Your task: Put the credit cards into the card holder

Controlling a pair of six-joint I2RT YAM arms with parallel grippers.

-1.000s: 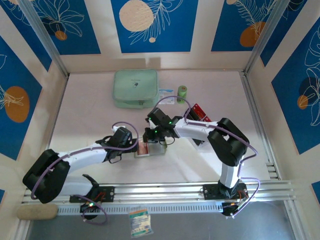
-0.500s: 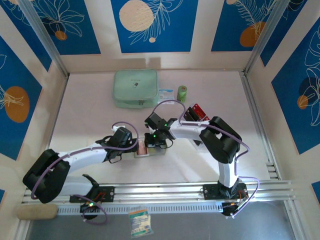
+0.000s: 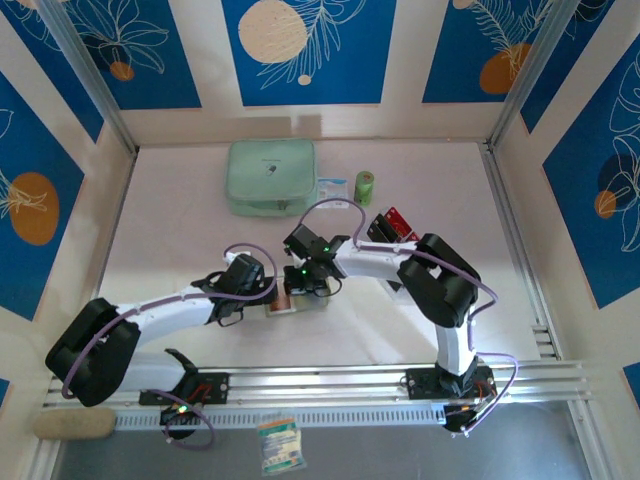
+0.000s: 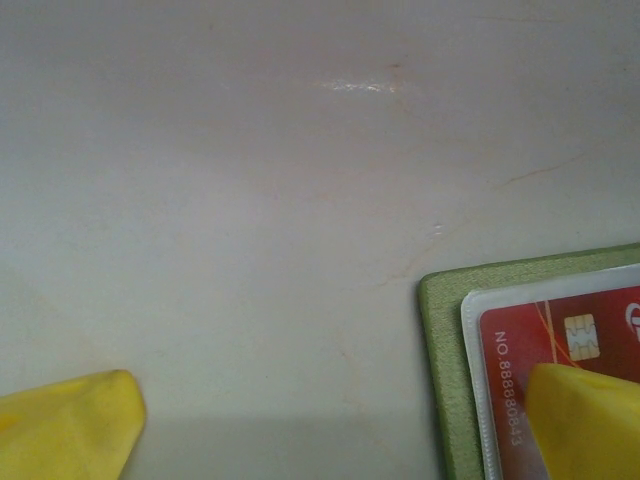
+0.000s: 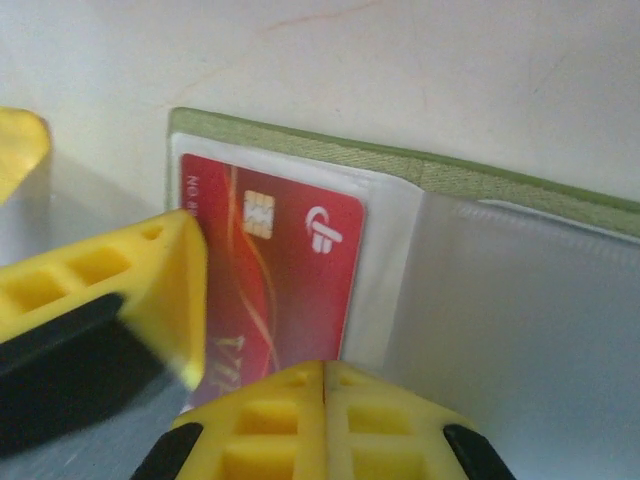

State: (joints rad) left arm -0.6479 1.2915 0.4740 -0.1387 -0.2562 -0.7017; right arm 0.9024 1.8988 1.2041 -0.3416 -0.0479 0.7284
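Two hands meet over the card holder (image 5: 420, 165), which lies open on the table (image 3: 170, 230) near its middle, just in front of the arms. We see the left hand (image 4: 330, 430) spread wide and gripping nothing. One finger (image 4: 590, 420) presses on the holder's left end, we judge to pin it flat, while the other sits over bare table further left. The right hand (image 5: 325, 425) is closed, pads together with nothing between them, its tip over one end of a red card (image 5: 290, 250) lying under the clear sleeve, likely nudging it home. The next sleeve (image 5: 520, 300) along looks empty. More red cards (image 3: 400, 222) sit far right, well apart. Open table rings the holder, but the two hands crowd each other and room between them is scant.
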